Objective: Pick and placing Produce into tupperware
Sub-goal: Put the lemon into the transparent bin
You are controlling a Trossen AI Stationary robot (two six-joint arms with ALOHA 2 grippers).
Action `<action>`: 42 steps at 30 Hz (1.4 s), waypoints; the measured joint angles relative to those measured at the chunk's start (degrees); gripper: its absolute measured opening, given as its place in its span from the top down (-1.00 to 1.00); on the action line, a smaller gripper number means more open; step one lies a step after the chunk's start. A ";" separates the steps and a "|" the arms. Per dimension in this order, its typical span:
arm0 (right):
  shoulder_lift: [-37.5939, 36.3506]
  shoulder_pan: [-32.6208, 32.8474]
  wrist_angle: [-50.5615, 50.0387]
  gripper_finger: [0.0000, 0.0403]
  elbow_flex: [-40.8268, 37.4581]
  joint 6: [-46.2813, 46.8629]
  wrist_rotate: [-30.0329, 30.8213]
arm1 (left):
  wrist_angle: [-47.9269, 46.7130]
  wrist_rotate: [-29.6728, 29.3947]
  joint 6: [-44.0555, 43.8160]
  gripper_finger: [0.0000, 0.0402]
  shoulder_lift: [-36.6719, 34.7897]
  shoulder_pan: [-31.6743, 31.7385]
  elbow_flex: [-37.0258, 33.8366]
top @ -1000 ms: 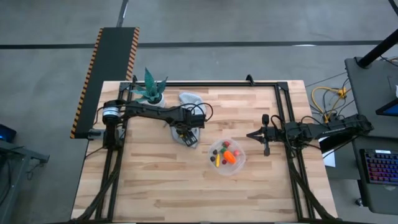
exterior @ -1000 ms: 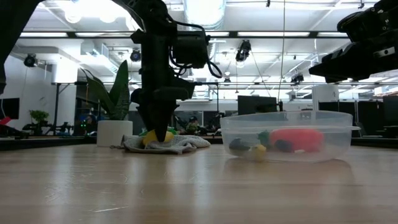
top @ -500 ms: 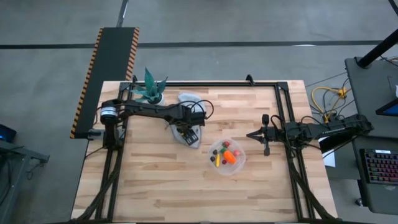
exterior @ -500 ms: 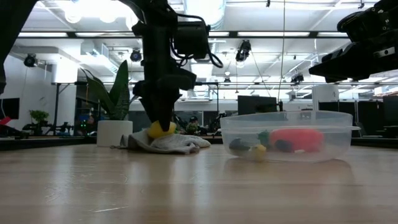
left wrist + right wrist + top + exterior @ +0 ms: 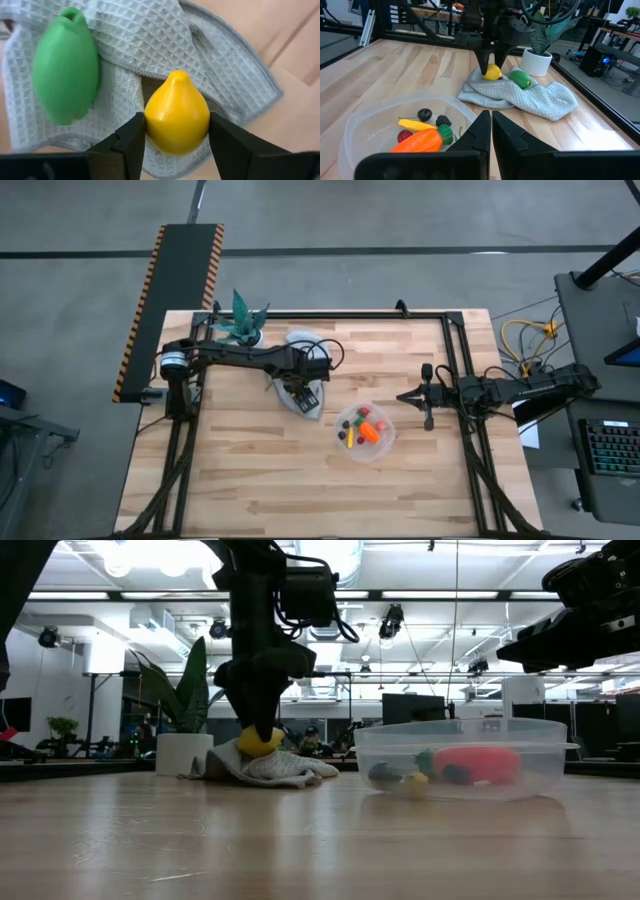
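Observation:
My left gripper [image 5: 177,134] points down over the grey cloth [image 5: 150,40] at the table's far left and is shut on a yellow lemon [image 5: 176,117]. A green piece [image 5: 65,67] lies on the cloth beside it. The clear tupperware [image 5: 388,442] stands on the table's middle, holding an orange carrot [image 5: 372,433], a yellow sliver and small berries. My right gripper [image 5: 402,396] waits shut and level at the table's right side, touching nothing. My left gripper pinches the lemon's two opposite sides [image 5: 150,122] between its two fingers, at the lemon's widest part. The fingers come from above, pointing down. The lemon is held up with part of the cloth [image 5: 270,770] raised against it, its pointed end [image 5: 178,76] sticking out level beyond the fingers.
A potted plant in a white pot [image 5: 242,320] stands at the far left corner, close behind the cloth. A black frame rail [image 5: 455,370] runs along the table's far and right edges. Bare wood lies along the near half of the table.
My left gripper has risen a little, still shut on the lemon. The lemon has come up with part of the cloth lifted along with it.

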 joint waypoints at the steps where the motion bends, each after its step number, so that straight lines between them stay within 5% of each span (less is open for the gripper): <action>1: 0.00 0.00 0.01 0.96 0.01 0.00 0.01 | 0.00 0.68 0.16 0.18 -0.01 0.01 0.00; 17: 0.00 -0.02 0.00 0.96 0.01 -0.16 0.01 | 0.43 1.20 -0.52 0.19 -6.86 -0.04 -0.09; 42: 0.00 0.00 -0.26 0.96 0.00 -0.02 0.10 | 4.06 0.13 -0.46 0.19 3.01 -1.18 -3.15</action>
